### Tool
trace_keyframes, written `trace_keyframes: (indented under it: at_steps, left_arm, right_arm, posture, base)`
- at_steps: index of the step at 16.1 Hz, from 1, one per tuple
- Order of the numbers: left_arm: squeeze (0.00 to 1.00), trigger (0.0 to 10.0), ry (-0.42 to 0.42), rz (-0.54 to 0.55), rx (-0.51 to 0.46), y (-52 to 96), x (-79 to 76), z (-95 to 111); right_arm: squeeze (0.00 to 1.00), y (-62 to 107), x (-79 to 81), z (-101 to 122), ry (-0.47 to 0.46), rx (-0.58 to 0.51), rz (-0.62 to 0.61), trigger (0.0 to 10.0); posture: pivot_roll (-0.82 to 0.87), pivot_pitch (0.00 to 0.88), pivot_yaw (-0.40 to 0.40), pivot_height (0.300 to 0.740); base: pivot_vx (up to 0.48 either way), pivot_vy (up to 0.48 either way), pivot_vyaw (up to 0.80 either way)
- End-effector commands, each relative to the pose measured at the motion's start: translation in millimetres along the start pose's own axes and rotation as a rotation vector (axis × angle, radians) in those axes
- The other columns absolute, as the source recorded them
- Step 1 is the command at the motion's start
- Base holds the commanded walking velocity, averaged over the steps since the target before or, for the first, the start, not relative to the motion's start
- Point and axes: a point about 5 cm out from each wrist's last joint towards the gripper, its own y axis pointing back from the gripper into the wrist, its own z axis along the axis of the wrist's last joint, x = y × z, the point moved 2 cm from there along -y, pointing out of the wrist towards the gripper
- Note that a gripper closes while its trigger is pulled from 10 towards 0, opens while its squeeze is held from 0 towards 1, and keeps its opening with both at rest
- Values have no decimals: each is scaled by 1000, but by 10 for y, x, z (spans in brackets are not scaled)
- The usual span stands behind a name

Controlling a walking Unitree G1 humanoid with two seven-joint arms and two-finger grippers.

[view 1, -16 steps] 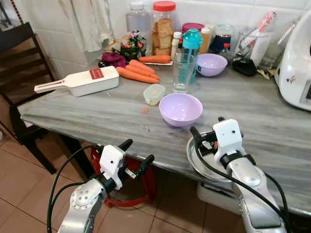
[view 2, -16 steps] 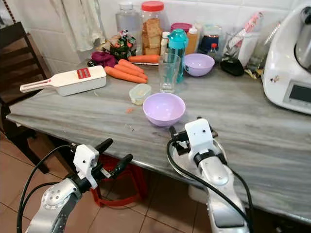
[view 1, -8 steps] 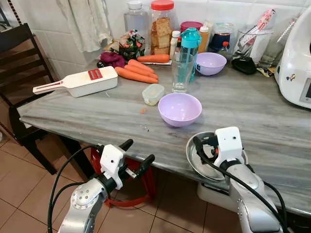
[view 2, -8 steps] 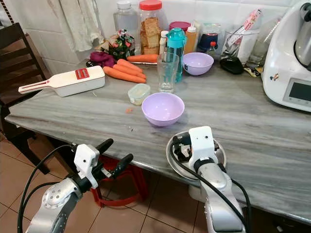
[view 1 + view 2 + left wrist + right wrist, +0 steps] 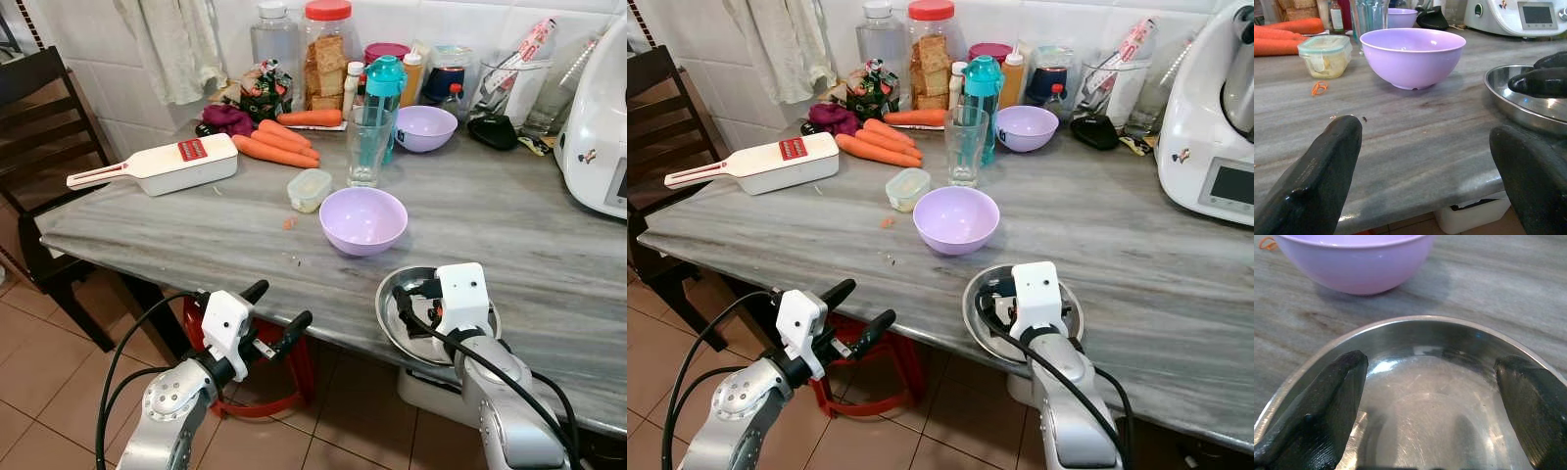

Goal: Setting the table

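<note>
A shallow steel plate [image 5: 386, 315] lies on the grey table [image 5: 196, 235] at its front edge, on the right. My right gripper [image 5: 406, 305] is open, with both fingertips just above the steel plate [image 5: 1420, 345] and nothing held between them. A purple bowl [image 5: 363, 219] stands just beyond the plate, and a second purple bowl [image 5: 426, 128] sits at the back. My left gripper [image 5: 277, 305] hangs open in front of the table edge, slightly above it, left of the plate. The purple bowl [image 5: 1413, 55] also appears ahead of the left fingers [image 5: 1322, 176].
A drinking glass [image 5: 367, 147], a teal bottle [image 5: 385, 83], carrots [image 5: 279, 145], a small lidded container [image 5: 310, 189] and a white slicer [image 5: 162, 164] lie mid-table. Jars line the back wall. A white appliance [image 5: 598, 127] stands right, a dark chair [image 5: 39, 127] left, a red stool [image 5: 245, 401] under the table.
My right gripper has come down and back toward the table's front edge, and its fingers now hover over the steel plate. The left arm has not moved.
</note>
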Motion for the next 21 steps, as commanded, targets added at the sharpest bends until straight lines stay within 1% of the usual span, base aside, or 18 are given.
trace_keyframes:
  at_steps: [1,4,8,9,10,12,13,14,15,16,17,18,19,20,21]
  left_arm:
    - [0,10000,-11,-5,-6,6,5,36]
    - [0,10000,-10,-9,-5,-6,-7,37]
    - [0,10000,-13,-6,-3,4,3,45]
    - [0,10000,-12,-6,-2,9,-3,45]
    - [0,10000,-11,-6,-2,13,-8,44]
    - [0,10000,-9,-9,1,24,-16,39]
    - [0,10000,-10,-10,4,37,-13,37]
    - [0,10000,-10,-10,5,42,-11,38]
    - [0,10000,-11,-10,7,46,-8,38]
    - [0,10000,-11,-9,8,47,-5,37]
    - [0,10000,-12,-8,9,52,-2,36]
    - [0,10000,-12,-7,10,54,-2,35]
    - [0,10000,-12,-7,12,58,-6,29]
    - [0,10000,-11,-9,13,55,-12,26]
    - [0,10000,-10,-10,13,51,-13,26]
  right_arm:
    - [1000,0,-25,-74,-20,36,-13,10000]
    - [1000,-23,-17,-161,-40,76,-17,10000]
    - [1000,-52,-33,-236,-57,98,-21,10000]
    - [886,-85,-40,-255,-64,102,-23,10000]
    - [816,-99,-41,-261,-66,103,-24,10000]
    - [816,-150,-56,-265,-73,102,-30,10000]
    - [737,-190,-66,-252,-76,99,-35,10000]
    - [490,-213,-80,-244,-73,98,-43,10000]
    - [435,-231,-89,-238,-75,95,-47,10000]
    - [420,-242,-94,-232,-76,92,-50,10000]
    - [290,-261,-100,-228,-79,88,-51,10000]
    - [239,-272,-107,-226,-81,86,-52,10000]
    - [216,-295,-106,-220,-86,81,-47,10000]
    - [149,-312,-93,-212,-92,75,-36,10000]
    - [153,-335,-76,-214,-98,75,-26,10000]
  posture:
    - [23,0,35,740]
    - [26,0,39,740]
    - [33,0,41,740]
    - [36,0,44,740]
    - [38,0,45,740]
    - [39,0,46,740]
    - [42,0,48,740]
    - [46,0,47,740]
    - [48,0,47,740]
    - [48,0,47,740]
    - [52,0,47,740]
    - [52,0,47,740]
    - [52,0,49,740]
    - [51,0,49,740]
    - [51,0,50,740]
  base:
    - [0,0,0]
    - [0,0,0]
    - [0,0,0]
    - [0,0,0]
    - [0,0,0]
    - [0,0,0]
    - [0,0,0]
    - [0,0,0]
    - [0,0,0]
    - [0,0,0]
    - [0,0,0]
    - [0,0,0]
    - [0,0,0]
    - [0,0,0]
    - [0,0,0]
